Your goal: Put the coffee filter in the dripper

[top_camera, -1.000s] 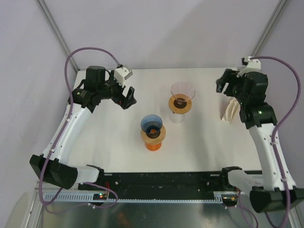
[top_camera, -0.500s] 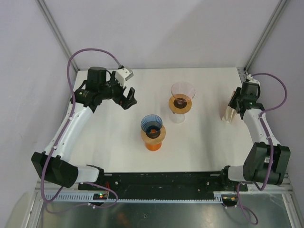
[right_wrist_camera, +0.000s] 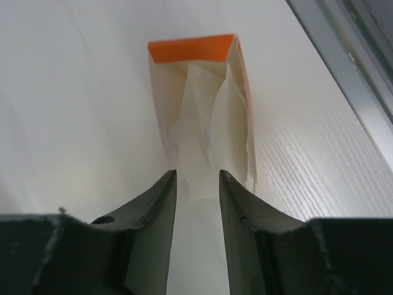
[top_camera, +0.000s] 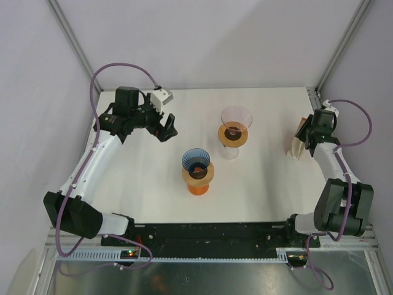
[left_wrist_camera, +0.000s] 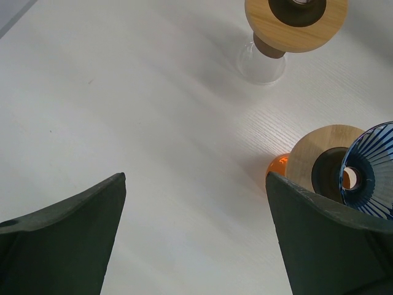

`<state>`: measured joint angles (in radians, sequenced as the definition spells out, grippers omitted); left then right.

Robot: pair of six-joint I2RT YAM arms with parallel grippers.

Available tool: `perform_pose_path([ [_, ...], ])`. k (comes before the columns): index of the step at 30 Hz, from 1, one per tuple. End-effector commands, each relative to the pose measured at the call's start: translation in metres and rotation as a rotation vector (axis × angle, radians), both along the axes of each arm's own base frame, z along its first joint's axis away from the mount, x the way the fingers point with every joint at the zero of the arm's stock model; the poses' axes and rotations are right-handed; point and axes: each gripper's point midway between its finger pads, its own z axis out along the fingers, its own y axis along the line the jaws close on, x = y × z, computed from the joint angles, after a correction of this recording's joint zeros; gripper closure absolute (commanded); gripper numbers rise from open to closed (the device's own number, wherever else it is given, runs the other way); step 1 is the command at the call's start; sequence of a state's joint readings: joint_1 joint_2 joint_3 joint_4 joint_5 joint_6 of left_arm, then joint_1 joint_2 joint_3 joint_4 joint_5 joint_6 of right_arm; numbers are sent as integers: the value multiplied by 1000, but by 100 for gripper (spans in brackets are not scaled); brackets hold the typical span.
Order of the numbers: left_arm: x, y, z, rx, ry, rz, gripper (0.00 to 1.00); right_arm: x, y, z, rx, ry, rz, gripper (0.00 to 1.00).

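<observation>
The white folded paper coffee filter [right_wrist_camera: 202, 123] looked light, limp and easily torn. It lay near the white surface's [top_camera: 264, 172] right edge. The right gripper's [right_wrist_camera: 198, 175] fingers were partly open, pointing at its near edge, and the left gripper's [left_wrist_camera: 196, 176] gaped wide.

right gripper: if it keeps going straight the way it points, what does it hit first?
The coffee filter: its paper end lies beyond the fingertips of the right gripper, with the orange-ended sleeve just beyond. It isn't pinched.
</observation>
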<state>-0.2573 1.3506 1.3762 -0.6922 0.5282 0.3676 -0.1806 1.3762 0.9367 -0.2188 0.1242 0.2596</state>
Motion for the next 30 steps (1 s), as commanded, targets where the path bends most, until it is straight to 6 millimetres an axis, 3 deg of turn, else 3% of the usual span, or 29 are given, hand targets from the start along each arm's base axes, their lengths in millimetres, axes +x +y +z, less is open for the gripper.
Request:
perform_pose_path([
  [1, 3, -2, 9, -16, -43, -26, 0, 18, -9, 26, 108, -157, -93, 60],
  [7, 2, -2, 9, -17, -43, -27, 0, 31, -13, 36, 159, -220, -162, 60],
  [14, 1, -2, 6, -15, -38, -30, 0, 32, -4, 50, 136, -244, -162, 60],
  [19, -1, -3, 7, -23, -37, -39, 0, 24, 0, 40, 111, -190, -139, 61],
  [30, -6, -2, 9, -26, -51, -52, 0, -4, 19, -2, -166, -3, 164, 57],
])
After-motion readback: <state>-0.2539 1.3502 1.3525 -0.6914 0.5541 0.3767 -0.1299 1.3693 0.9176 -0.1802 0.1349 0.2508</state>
